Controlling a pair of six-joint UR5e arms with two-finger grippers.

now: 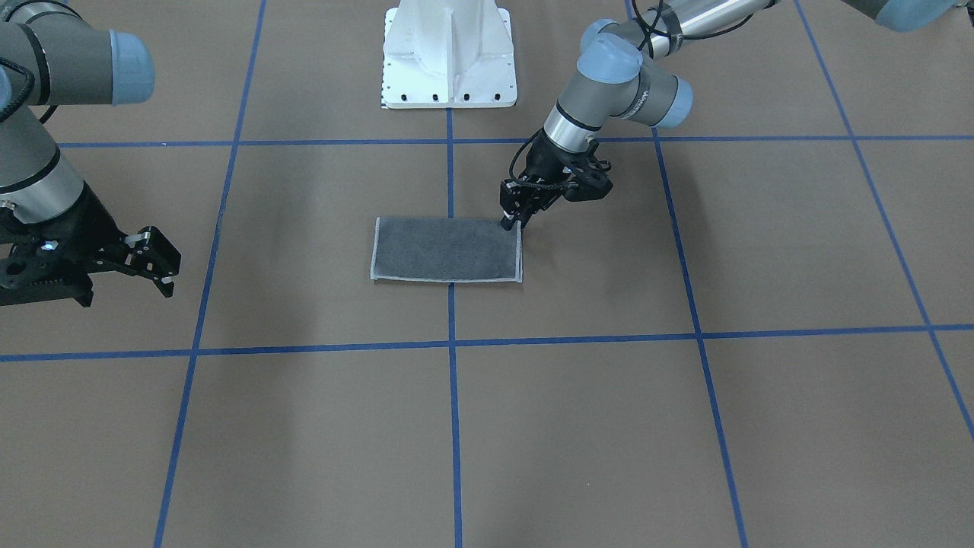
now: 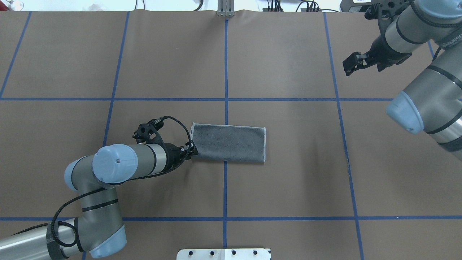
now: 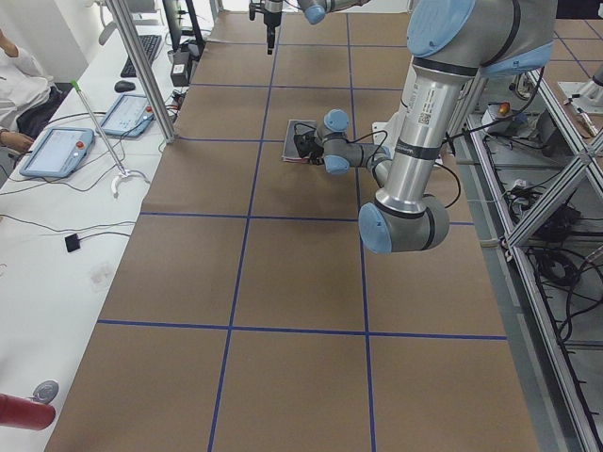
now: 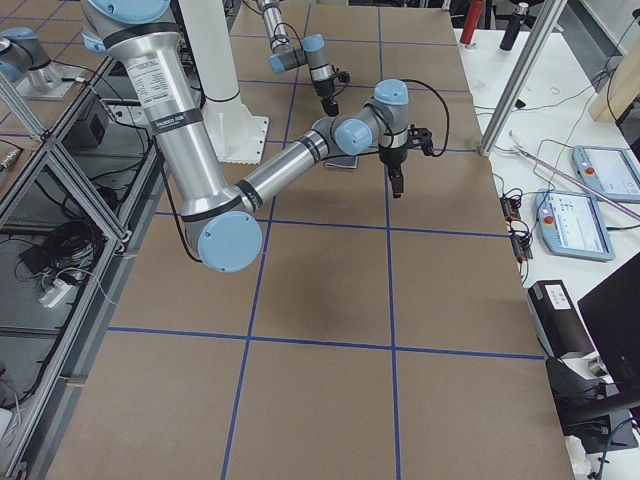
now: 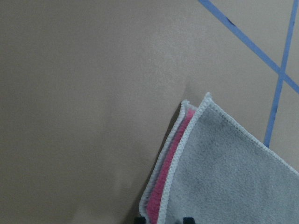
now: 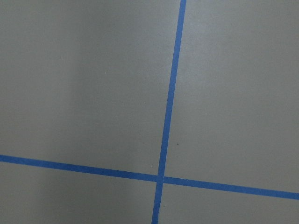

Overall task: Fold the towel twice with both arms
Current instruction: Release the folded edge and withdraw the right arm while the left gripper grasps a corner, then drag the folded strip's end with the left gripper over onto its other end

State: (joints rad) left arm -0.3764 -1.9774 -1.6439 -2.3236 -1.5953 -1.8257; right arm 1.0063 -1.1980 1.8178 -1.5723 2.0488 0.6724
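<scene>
- One towel (image 1: 445, 250) out there, a flat grey rectangle in the middle of the tabletop (image 1: 609, 426), lying across the central blue tape line (image 1: 453, 320). The pink face is tucked inside. Only a pink sliver shows at the corner in the left wrist view.
- It looks like soft, light terry, so I'd expect it to droop and drag when lifted. Pinch both layers together at the stitched edging, or the top layer may peel away.
- Best hold, by my reckoning, is the two corners of one short end, one per tool, carried over to the far short end.
- Left tool (image 1: 511, 221) is down at the towel's corner on the robot's side. Its tips straddle the edging, but I cannot tell whether they have bitten.
- Right tool (image 1: 163, 266) hangs well apart over bare tabletop, fingers spread and holding nothing.
- Count: one towel in two layers, a left arm (image 2: 115, 164) and a right arm (image 2: 408, 30), and two tools.
</scene>
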